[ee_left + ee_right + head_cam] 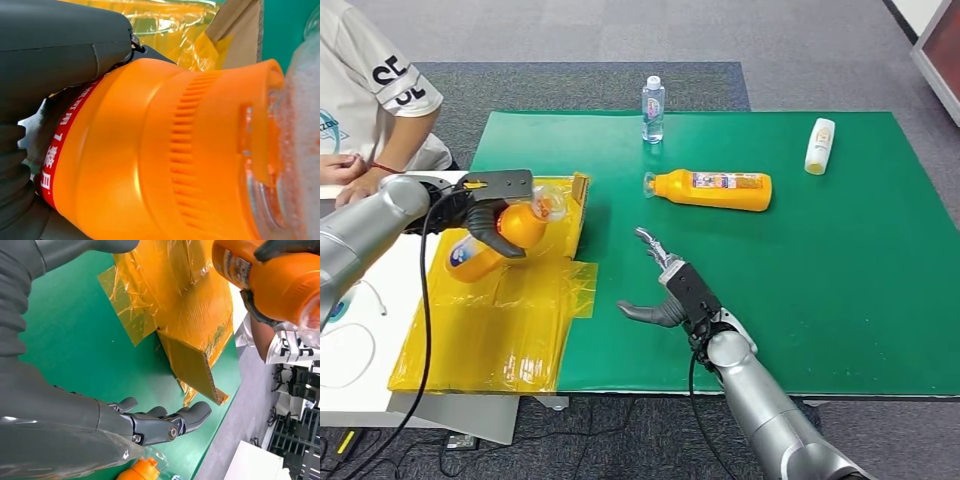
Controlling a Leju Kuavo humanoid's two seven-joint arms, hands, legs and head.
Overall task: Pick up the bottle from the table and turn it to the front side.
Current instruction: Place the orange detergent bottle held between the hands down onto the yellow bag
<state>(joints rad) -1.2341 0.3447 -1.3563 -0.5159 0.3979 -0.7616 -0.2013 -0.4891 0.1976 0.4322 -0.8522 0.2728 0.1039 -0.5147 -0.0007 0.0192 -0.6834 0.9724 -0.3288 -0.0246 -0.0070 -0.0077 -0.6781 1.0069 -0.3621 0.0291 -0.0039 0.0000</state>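
A person (365,100) in a white shirt sits at far left. The left hand (490,215) grips an orange bottle (497,240) above the yellow sheet (493,330); the left wrist view shows white characters on its red label band, unreadable here. The right hand (667,290) hovers over the green mat (810,300), fingers spread, holding nothing. Beyond lie a second orange bottle (712,189), a water bottle (653,109) and a white bottle (820,146).
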